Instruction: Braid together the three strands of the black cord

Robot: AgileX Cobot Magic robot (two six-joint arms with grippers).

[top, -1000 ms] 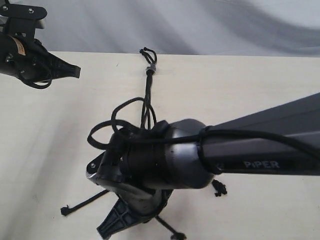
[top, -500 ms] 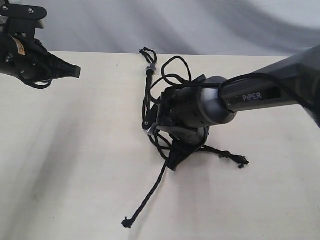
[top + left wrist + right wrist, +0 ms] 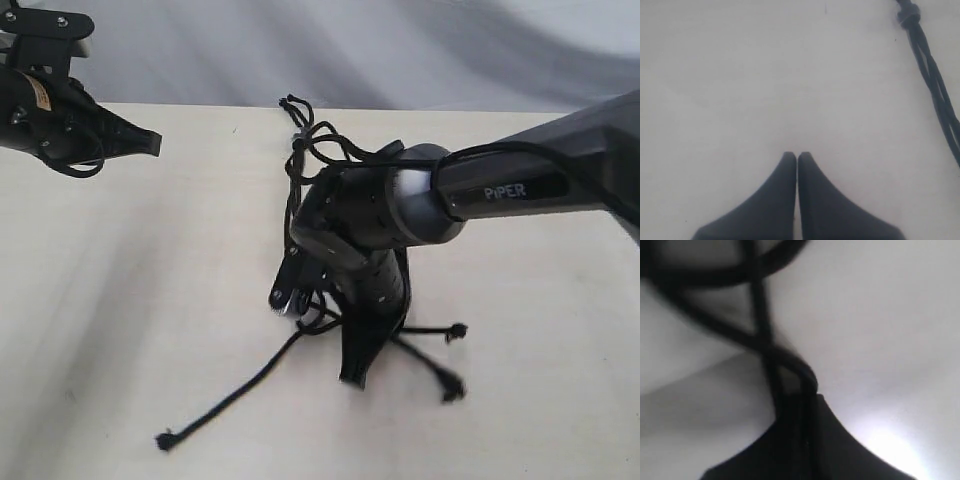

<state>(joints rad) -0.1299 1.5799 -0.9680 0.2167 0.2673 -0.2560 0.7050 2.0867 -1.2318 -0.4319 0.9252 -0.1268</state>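
Low across the table swings the right gripper [image 3: 355,375] since half a second ago, and the cord [image 3: 293,190] has been dragged with it: the long strand's end has slid away to the lower left, and three ends show now where two did. The cord lies down the middle of the table [image 3: 120,300], its grey band [image 3: 300,135] and short loops at the top centre by the far edge. Below the arm the strands [image 3: 232,388] fan out: one runs to a frayed knot at the lower left, two shorter ones end right of the gripper, near each other. That right gripper points down at the table with its jaws together; the wrist view is blurred, but the cord [image 3: 762,335] runs straight into the closed fingers [image 3: 840,450], so it looks pinched there. Over in the upper left corner the left gripper [image 3: 150,143] hangs well apart from the cord, and its wrist view shows the fingertips [image 3: 787,160] pressed together on nothing, the cord [image 3: 935,85] and band [image 3: 907,15] off at the frame's upper right.
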